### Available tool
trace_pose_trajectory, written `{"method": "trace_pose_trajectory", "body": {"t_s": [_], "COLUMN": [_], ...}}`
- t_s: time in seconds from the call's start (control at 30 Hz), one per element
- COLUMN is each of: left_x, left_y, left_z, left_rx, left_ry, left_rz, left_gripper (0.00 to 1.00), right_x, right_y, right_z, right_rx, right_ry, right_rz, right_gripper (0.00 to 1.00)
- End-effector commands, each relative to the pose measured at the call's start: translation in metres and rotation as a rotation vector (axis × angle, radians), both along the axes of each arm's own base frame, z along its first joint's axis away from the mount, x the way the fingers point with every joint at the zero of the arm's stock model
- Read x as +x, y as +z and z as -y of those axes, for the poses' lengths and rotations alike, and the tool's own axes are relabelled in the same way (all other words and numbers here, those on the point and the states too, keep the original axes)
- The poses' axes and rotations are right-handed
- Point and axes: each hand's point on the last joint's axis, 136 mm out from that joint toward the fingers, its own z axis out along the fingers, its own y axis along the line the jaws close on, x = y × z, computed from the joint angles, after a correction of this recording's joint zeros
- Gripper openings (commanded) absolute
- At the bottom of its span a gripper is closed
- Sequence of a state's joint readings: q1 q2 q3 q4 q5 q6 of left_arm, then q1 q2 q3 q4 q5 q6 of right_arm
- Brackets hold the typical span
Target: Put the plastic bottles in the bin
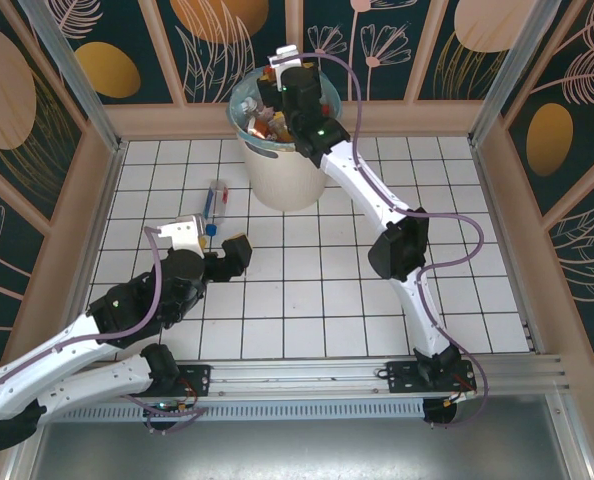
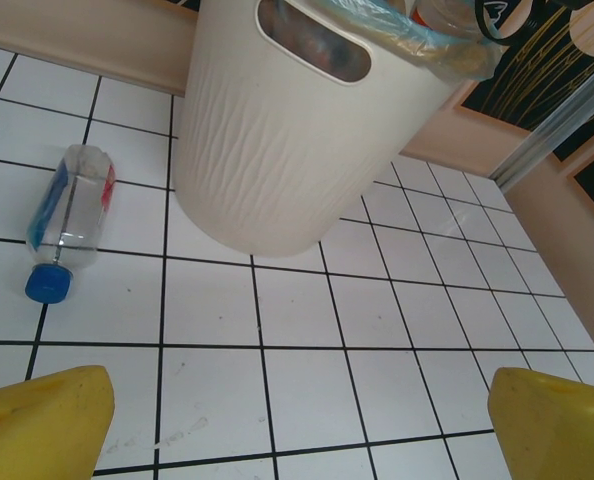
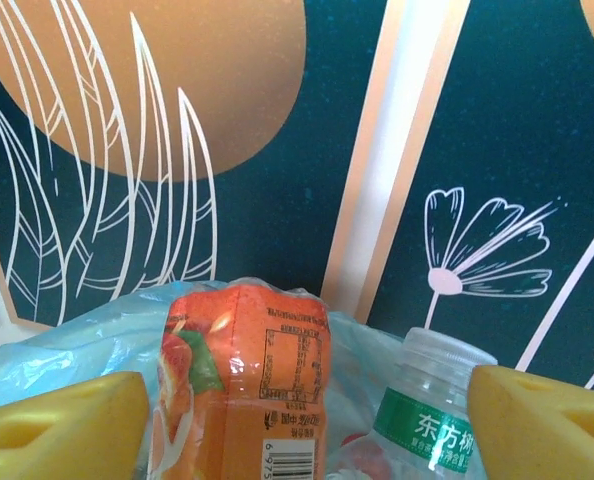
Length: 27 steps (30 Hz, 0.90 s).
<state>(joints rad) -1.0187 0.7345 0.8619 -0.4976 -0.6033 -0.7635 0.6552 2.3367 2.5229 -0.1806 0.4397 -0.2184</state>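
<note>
Bin: the bin [image 1: 277, 178] is standing at the far middle of the tiled table [image 1: 307, 300], against the back wall, with its teal liner [image 3: 67, 345] folding over the rim.
Bottles inside: the plastic bottles are piling up to the rim. An orange-labelled bottle [image 3: 242, 390] is poking up at the top, and a clear one with a green label [image 3: 427, 425] is sitting just beside it.
Bottle outside: one clear bottle [image 2: 67, 215] with a blue cap [image 2: 49, 285] is lying on its side on the tiles, just left of the bin's base.
Right gripper: the right gripper [image 3: 309, 400] is hovering over the bin's mouth. Its fingers are standing spread to either side of the orange bottle, and the right finger is showing clear space, so they are not pinching it.
Left gripper: the left gripper [image 2: 302, 400] is hanging high over the tiles, jaws spread wide and holding nothing. It is facing the bin, with the lying bottle ahead and to its left.
Progress: the task is looking nearly finished. Only that one bottle is showing on the table, and picking it up is likely falling to the left arm.
</note>
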Motion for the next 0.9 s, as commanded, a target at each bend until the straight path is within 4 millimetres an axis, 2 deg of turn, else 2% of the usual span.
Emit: {"method": "trace_pose_trajectory", "body": {"t_s": [0.0, 0.1, 0.3, 0.4, 0.5, 0.63, 0.7, 0.8, 0.87], "left_x": [0.003, 0.003, 0.003, 0.002, 0.003, 0.003, 0.003, 0.004, 0.006], "left_y": [0.001, 0.0, -0.003, -0.005, -0.005, -0.007, -0.007, -0.004, 0.001], "left_z": [0.004, 0.005, 0.003, 0.002, 0.001, 0.002, 0.003, 0.001, -0.004], "left_rx": [-0.002, -0.001, -0.002, -0.007, -0.008, -0.007, -0.003, -0.001, 0.003], "left_ry": [-0.009, -0.009, -0.002, 0.005, 0.008, 0.008, 0.009, 0.019, 0.042], "left_rz": [0.012, 0.01, 0.001, 0.0, 0.001, -0.001, -0.003, 0.005, 0.018], "left_gripper": [0.96, 0.96, 0.96, 0.96, 0.96, 0.96, 0.96, 0.96, 0.96], "right_x": [-0.015, -0.011, -0.004, -0.002, 0.001, 0.002, 0.001, -0.001, -0.006], "right_y": [0.025, 0.012, -0.038, -0.066, -0.084, -0.082, -0.074, -0.052, -0.024], "right_z": [-0.001, -0.001, 0.008, 0.019, 0.033, 0.037, 0.033, 0.027, 0.025], "right_rx": [0.044, 0.04, 0.009, 0.009, 0.036, 0.07, 0.081, 0.111, 0.141], "right_ry": [0.045, 0.051, 0.046, 0.03, 0.015, 0.03, 0.049, 0.074, 0.086], "right_rz": [0.008, -0.029, -0.186, -0.273, -0.348, -0.367, -0.352, -0.306, -0.255], "right_gripper": [0.78, 0.72, 0.59, 0.56, 0.51, 0.5, 0.57, 0.7, 0.74]}}
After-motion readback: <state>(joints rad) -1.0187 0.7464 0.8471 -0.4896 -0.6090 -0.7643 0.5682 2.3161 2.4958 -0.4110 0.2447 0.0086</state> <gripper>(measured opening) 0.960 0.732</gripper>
